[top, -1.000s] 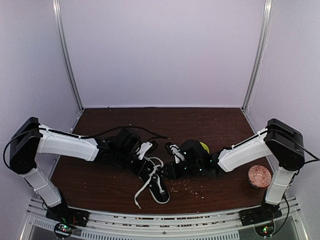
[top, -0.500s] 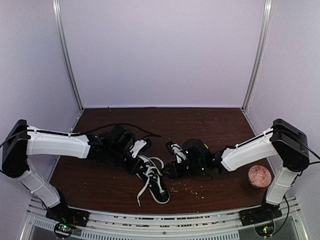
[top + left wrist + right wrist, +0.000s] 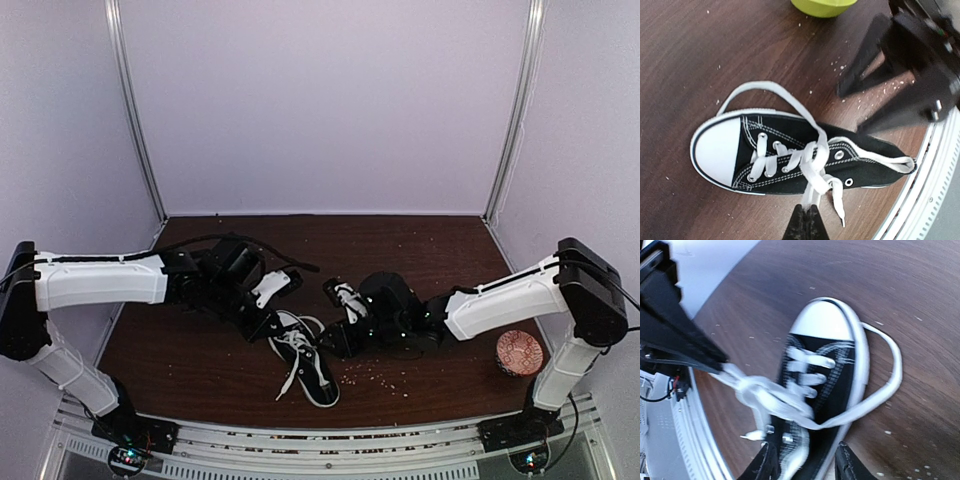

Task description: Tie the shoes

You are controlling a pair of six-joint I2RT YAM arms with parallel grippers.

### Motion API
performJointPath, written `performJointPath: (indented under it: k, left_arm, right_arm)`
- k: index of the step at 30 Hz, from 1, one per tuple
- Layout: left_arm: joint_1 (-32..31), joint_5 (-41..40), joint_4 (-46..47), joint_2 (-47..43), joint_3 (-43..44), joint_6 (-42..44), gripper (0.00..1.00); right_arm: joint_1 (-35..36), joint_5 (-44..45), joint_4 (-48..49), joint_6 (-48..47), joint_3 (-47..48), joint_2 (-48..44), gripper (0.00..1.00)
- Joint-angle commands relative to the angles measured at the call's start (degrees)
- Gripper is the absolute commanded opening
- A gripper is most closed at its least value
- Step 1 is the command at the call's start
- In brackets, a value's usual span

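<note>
As the left arm draws back toward its own side of the table [image 3: 200, 372], farther than it stood a second ago, the white lace [image 3: 812, 165] it carries comes up off the sneaker [image 3: 305, 362] and stretches toward it. The left gripper [image 3: 805, 220] has its fingers pressed together, pinching that lace just off the shoe's side. The sneaker has barely shifted: it lies flat on the wood between the two arms, toe cap toward the far edge. Now the right gripper [image 3: 805, 450] has edged in beside the heel end, fingers spread, nothing visibly between them. One long loop of lace [image 3: 890, 370] trails loose on the table around the toe. To my eye that pull is cinching a crossing over the eyelets; no finished bow yet, so the tie looks only partly done.
</note>
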Motion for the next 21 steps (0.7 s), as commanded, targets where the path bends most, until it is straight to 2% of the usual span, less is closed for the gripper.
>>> performJointPath:
  k: [1,8,18,21]
  left_arm:
    - [0.5,1.4,-3.1,1.0,3.4,1.6,0.0]
    - [0.5,1.5,-2.4,1.1,3.4,0.5,0.0]
    - [0.5,2.0,-1.6,0.9,3.1,0.0,0.0]
    - [0.5,2.2,-1.4,0.8,2.9,-0.1,0.0]
  right_arm:
    - [3.1,-0.2,2.9,4.1,3.1,-0.2,0.39]
    - [5.1,-0.1,6.8,7.5,7.1,5.3,0.36]
    - [5.2,1.5,4.8,8.3,9.8,8.3,0.29]
    - [5.2,2.2,4.7,9.0,10.4,9.1,0.23]
